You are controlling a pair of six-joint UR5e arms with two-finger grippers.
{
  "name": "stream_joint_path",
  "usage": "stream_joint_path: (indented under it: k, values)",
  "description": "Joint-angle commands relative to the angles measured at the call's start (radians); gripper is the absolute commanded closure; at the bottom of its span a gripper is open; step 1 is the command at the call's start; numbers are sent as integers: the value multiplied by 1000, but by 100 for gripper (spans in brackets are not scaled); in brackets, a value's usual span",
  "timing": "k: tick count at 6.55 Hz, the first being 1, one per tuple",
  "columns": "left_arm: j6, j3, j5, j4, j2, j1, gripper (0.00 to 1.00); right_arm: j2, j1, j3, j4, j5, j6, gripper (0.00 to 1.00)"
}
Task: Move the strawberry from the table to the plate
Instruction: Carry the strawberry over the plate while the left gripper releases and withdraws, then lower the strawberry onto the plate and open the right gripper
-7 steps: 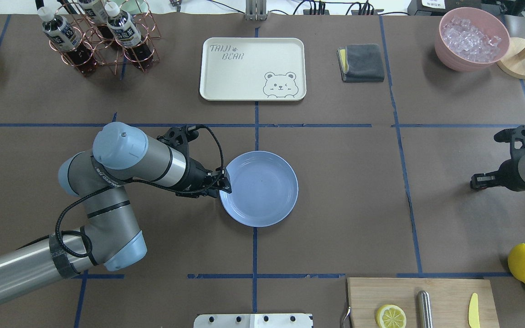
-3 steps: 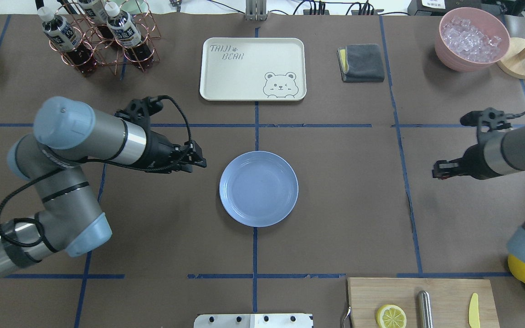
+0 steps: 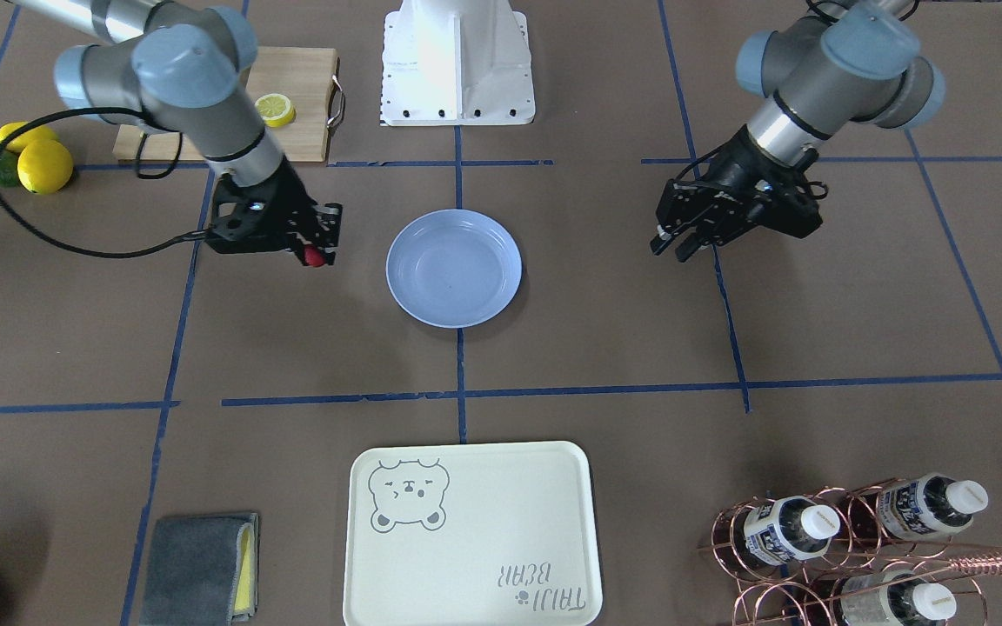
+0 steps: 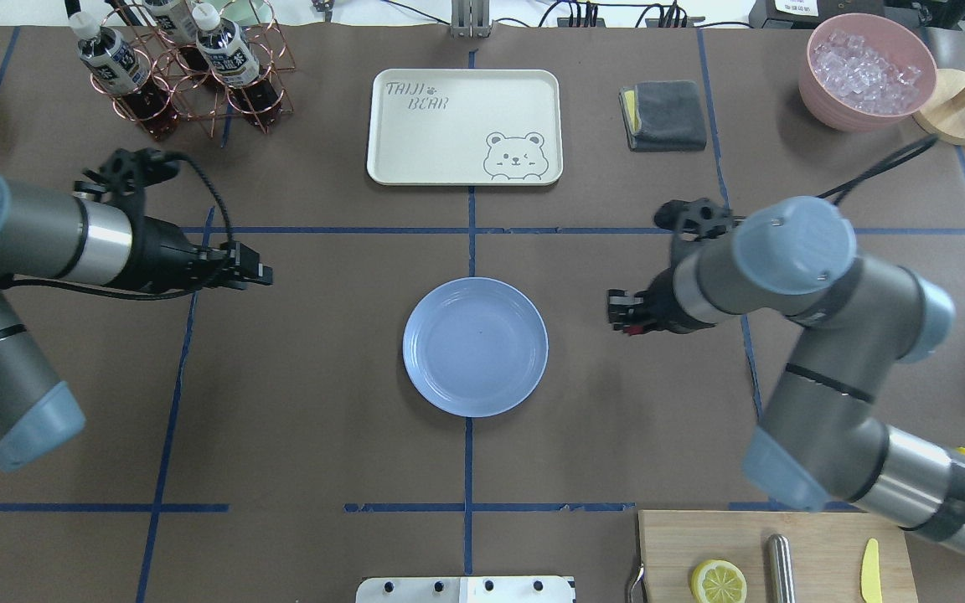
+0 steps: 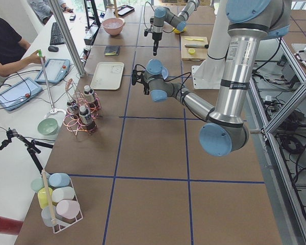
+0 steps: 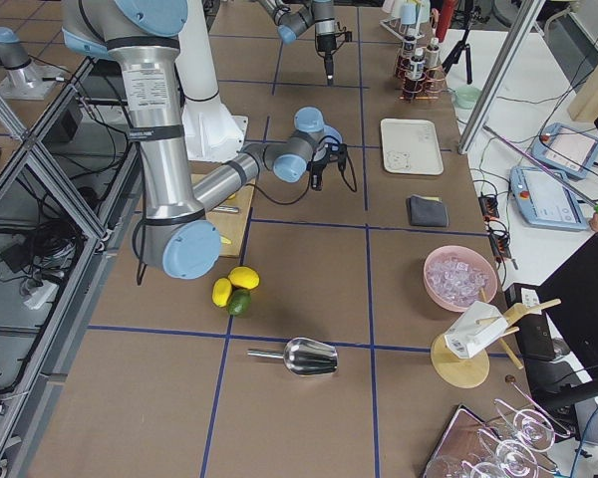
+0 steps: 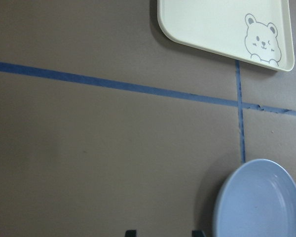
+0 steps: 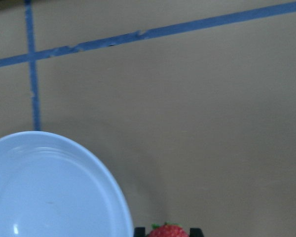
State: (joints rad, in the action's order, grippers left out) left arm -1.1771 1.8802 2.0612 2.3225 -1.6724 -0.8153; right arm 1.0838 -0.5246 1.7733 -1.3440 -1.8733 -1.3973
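The small red strawberry (image 3: 315, 256) is pinched between the fingertips of my right gripper (image 3: 317, 249), which is shut on it just above the brown table (image 4: 323, 377). The right wrist view shows the berry (image 8: 166, 231) at the bottom edge, a little right of the plate (image 8: 49, 192). The light blue plate (image 4: 475, 347) lies empty at the table's centre. In the overhead view my right gripper (image 4: 619, 314) hovers close to the plate's right rim. My left gripper (image 4: 256, 272) is open and holds nothing, well left of the plate (image 7: 261, 202).
A cream bear tray (image 4: 464, 126) lies beyond the plate. The copper bottle rack (image 4: 189, 75) stands far left, with a grey cloth (image 4: 664, 115) and a pink bowl of ice (image 4: 866, 71) far right. A cutting board (image 4: 771, 557) with a lemon half sits near right.
My left arm has pulled back to the left, away from the plate's rim. My right arm has swung in from the right edge to just beside the plate.
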Motion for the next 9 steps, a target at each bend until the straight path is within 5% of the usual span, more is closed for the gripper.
stream_joint_path:
  k: [1, 2, 9]
  values:
    - [287, 62, 49, 3, 203, -147, 50, -285, 96, -246, -43, 122, -145, 100]
    - [415, 51, 115, 3, 238, -242, 49, -307, 100, -276, -43, 126, -156, 100]
    - [421, 45, 114, 3, 240, -245, 43, -286, 127, -299, -70, 144, -144, 100]
